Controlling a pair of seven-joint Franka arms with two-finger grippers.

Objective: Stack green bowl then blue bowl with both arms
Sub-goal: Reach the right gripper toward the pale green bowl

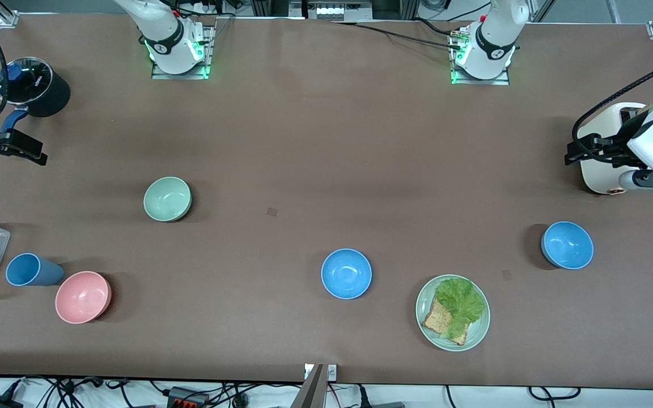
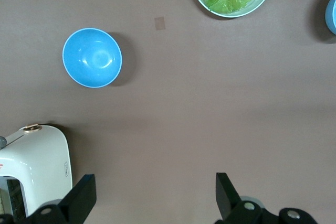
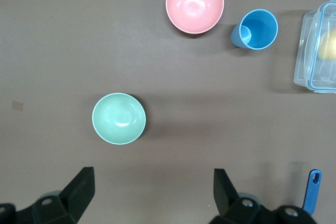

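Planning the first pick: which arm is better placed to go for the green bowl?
Right. The right gripper hangs open at the right arm's end of the table, where the green bowl sits. The left gripper waits open by the toaster, nearer a blue bowl.

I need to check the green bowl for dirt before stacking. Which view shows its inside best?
The right wrist view: it looks straight down into the green bowl, large and unblocked. The front view shows the bowl smaller and at a slant. The left wrist view does not show it.
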